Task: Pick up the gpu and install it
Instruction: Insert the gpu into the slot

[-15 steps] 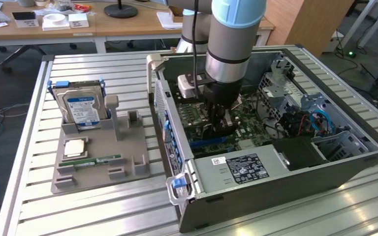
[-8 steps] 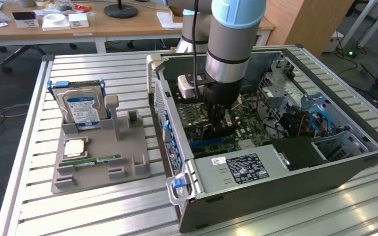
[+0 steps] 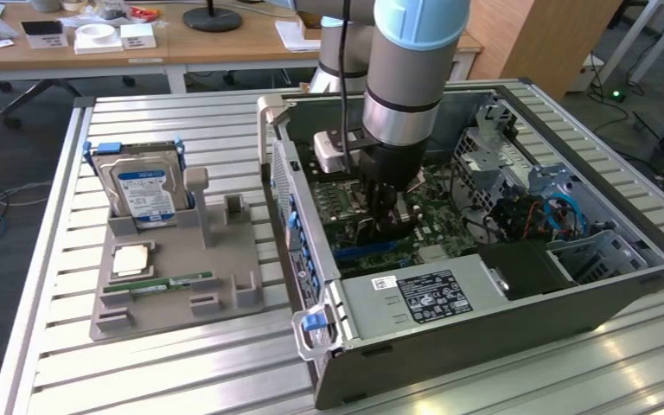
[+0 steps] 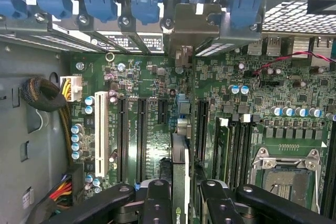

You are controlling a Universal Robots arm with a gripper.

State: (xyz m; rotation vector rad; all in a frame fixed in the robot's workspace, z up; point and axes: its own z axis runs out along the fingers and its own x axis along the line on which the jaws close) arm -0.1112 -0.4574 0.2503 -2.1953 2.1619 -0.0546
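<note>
My gripper (image 3: 383, 223) reaches down into the open computer case (image 3: 609, 285), just above the green motherboard (image 3: 442, 216). In the wrist view the gripper (image 4: 184, 203) is shut on the gpu (image 4: 179, 163), a thin card seen edge-on between the two black fingers (image 4: 157, 200). The card runs from the fingers toward the case's rear slot openings, where its metal bracket (image 4: 190, 24) stands among the blue slot clips (image 4: 144, 4). It stands upright over the motherboard (image 4: 157, 77), between two long black expansion slots (image 4: 142, 129). Whether its edge sits in a slot I cannot tell.
A grey holder (image 3: 176, 285) on the slatted table at the exterior view's left carries a silver hard drive with a blue label (image 3: 142, 190) and a green RAM stick (image 3: 170, 284). Inside the case are the power supply (image 3: 424, 294), a cable bundle (image 4: 44, 95) and the CPU socket (image 4: 286, 174).
</note>
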